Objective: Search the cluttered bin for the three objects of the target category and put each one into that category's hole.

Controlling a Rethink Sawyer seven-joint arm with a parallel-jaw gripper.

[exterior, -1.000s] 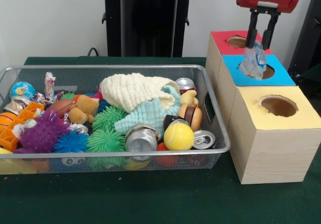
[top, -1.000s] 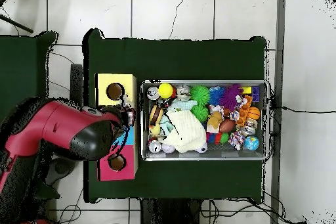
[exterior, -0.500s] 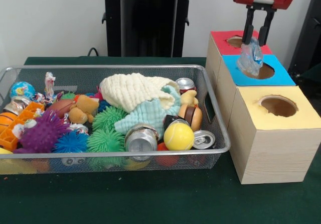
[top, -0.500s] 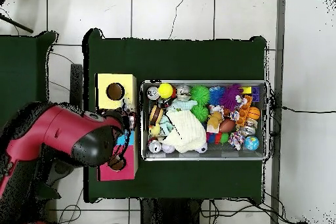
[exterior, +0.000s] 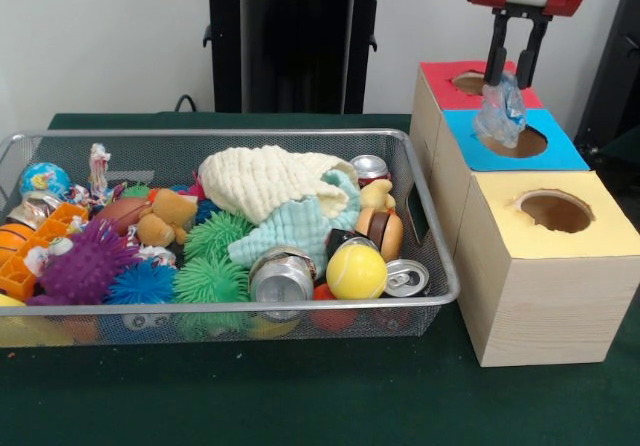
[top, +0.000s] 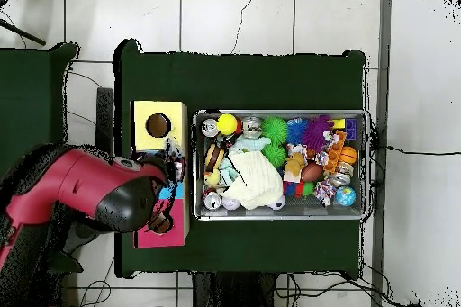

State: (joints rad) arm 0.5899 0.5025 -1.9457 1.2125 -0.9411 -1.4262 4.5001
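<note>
I have the gripper (exterior: 508, 74) closed on one crumpled plastic bottle (exterior: 500, 114), above the blue hole (exterior: 520, 143). I count three holes in the box row and three cans (exterior: 281, 276) in the bin (exterior: 437, 256)

This looks like a robotics laboratory, not a home. A table covered with dark green cloth (exterior: 300, 396) stands on a floor of pale square tiles (top: 234, 15), with loose black cables (top: 306, 290) on it. A red and black robot arm (top: 81, 200) works beside a silver wire-mesh bin (exterior: 425, 216) and a wooden sorting box with red, blue and yellow tops (exterior: 520, 296).
</note>
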